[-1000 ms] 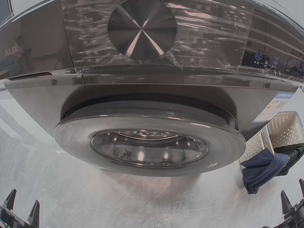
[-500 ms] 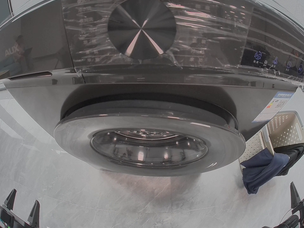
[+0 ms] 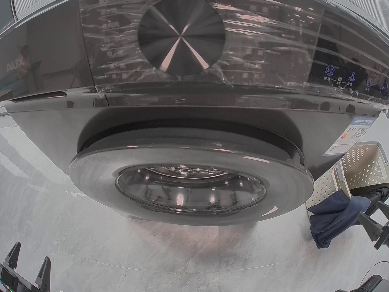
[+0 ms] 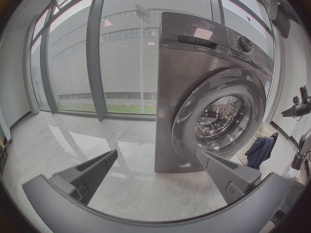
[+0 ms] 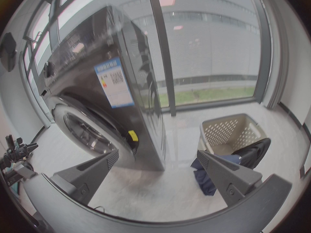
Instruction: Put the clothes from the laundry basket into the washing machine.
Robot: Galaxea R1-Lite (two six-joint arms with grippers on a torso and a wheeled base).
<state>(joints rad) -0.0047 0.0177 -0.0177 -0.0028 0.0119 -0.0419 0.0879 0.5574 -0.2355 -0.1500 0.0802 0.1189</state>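
Grey floor (image 3: pixel 162 256), L→R: left gripper (image 4: pixel 156 152) waiting wide open; washing machine door (image 3: pixel 190 187) sitting shut; navy garment (image 3: pixel 334 220) hanging over laundry basket (image 3: pixel 364 163) rim, right gripper (image 5: pixel 156 152) spread wide nearby. Probably best: opening door first, then pinching a thick fold.

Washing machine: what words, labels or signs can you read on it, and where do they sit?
Maker's logo, top left of the washing machine front: a short brand word, not quoted here.
Print around the dial: blurred under plastic film, unreadable.
Blue icons on the right panel: captions too small.
Blue-headed label on the side: too small.
Yellow sticker beside the door: no readable text.
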